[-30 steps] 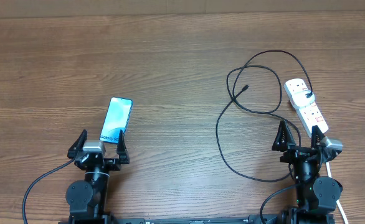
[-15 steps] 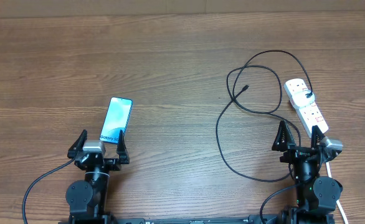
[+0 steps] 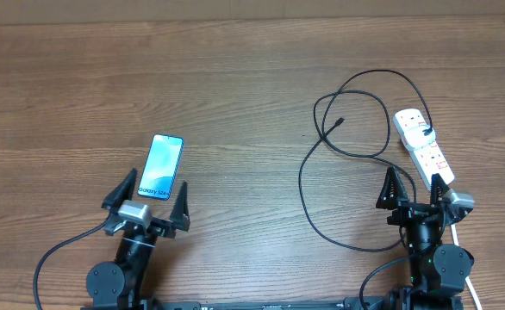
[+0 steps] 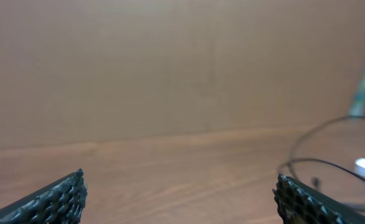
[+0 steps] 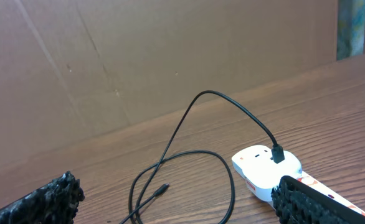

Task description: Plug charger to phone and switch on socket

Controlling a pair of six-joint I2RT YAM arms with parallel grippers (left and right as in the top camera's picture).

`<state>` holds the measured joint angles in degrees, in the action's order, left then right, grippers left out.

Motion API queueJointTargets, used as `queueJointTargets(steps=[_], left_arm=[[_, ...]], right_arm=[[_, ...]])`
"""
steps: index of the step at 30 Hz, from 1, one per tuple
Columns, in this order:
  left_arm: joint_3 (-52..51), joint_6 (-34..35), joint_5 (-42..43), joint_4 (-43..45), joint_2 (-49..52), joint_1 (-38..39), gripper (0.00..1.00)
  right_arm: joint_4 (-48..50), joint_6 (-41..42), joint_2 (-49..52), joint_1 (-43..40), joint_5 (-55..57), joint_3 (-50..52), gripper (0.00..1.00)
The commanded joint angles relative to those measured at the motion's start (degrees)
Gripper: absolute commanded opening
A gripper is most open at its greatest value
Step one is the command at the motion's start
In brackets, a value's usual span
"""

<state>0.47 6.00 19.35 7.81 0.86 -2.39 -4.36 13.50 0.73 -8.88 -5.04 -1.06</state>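
The phone (image 3: 161, 165) lies flat on the wood table with its cyan screen up and the "Galaxy" text at the near end. My left gripper (image 3: 157, 185) is open and empty, high above the table in front of the phone's near end; its wrist view (image 4: 179, 186) does not show the phone. The charger cable (image 3: 300, 181) loops on the table, and its small plug tip (image 3: 340, 122) lies free. Its plug head (image 3: 427, 133) sits in the white socket strip (image 3: 422, 148). My right gripper (image 3: 413, 176) is open and empty at the strip's near end. The right wrist view shows the tip (image 5: 162, 187), the plug head (image 5: 277, 154) and the strip (image 5: 263, 173).
A brown cardboard wall (image 5: 170, 56) stands along the table's far edge. The strip's white cord (image 3: 468, 280) runs off past the right arm's base. The blurred cable (image 4: 332, 163) shows at the right of the left wrist view.
My left gripper has shifted a little right and turned, its fingers now pointing more to the right beside the phone's near end. The right arm, cable and phone have not moved.
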Motion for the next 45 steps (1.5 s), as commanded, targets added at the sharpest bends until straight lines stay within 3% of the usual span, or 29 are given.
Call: queueJointTargets(steps=[1, 5, 8, 13, 18, 23, 28, 34, 39, 45], left_arm=[[-0.17, 3.61, 6.23, 0.04, -0.61, -0.2, 0.99], [-0.13, 8.0, 5.86, 7.28, -0.61, -0.22, 0.99], [1.01, 11.5, 0.72, 11.67, -0.61, -0.22, 1.0], [9.79, 11.8, -4.96, 6.84, -0.07, -0.22, 1.0], [24.5, 6.36, -4.96, -7.76, 5.66, -0.22, 1.0], [41.99, 5.55, -5.01, -23.32, 17.51, -0.22, 0.99], [60.41, 5.49, -5.09, -37.88, 32.17, -0.22, 1.0], [86.18, 3.34, -5.86, -61.99, 52.98, -0.2, 1.0], [108.54, -3.98, -6.12, -84.98, 70.82, -0.15, 1.0], [115.8, -6.27, -11.43, -96.04, 80.39, -0.15, 1.0]], right_arm=[[0.13, 0.02, -0.57, -0.13, 0.48, 0.61, 1.0], [0.13, 0.02, -0.57, -0.13, 0.48, 0.61, 1.0], [0.13, 0.02, -0.57, -0.13, 0.5, 0.61, 1.0], [0.13, 0.02, -0.57, -0.13, 0.48, 0.61, 1.0], [0.13, 0.0, -0.57, -0.13, 0.48, 0.61, 1.0], [0.13, 0.02, -0.57, -0.13, 0.48, 0.61, 1.0], [0.13, 0.02, -0.57, -0.13, 0.48, 0.61, 1.0], [0.13, 0.02, -0.57, -0.13, 0.5, 0.61, 1.0], [0.13, 0.02, -0.57, -0.13, 0.48, 0.61, 1.0], [0.13, 0.02, -0.57, -0.13, 0.5, 0.61, 1.0]])
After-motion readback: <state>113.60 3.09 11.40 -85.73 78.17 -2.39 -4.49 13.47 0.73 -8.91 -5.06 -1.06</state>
